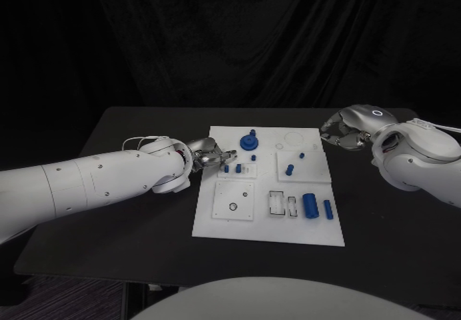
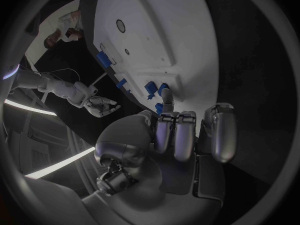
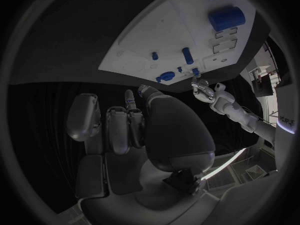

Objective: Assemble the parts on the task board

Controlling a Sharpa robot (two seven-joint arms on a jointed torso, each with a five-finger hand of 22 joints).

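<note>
Item 1, task board [image 1: 221, 223]: white plate, mid tabletop [image 1: 125, 127], square to me so both arms reach it.

Item 2, parts: blue knob-like piece [image 1: 249, 141] at far edge; small pegs [image 1: 232, 169] beside it; two pegs [image 1: 289, 170] on right raised block; fat cylinder [image 1: 310, 203] and slim pin [image 1: 328, 210] lying loose near right, by two open slots [image 1: 276, 203]. Most look unseated, I judge.

Item 3, left hand [image 1: 210, 159]: at board's left edge, fingers [image 2: 176, 135] curled toward small pegs; gripping one or not, can't tell.

Item 4, right hand [image 1: 346, 132]: off board's far right corner, fingers [image 3: 119, 127] clenched, nothing held. No obstruction btwn hands and parts.
</note>
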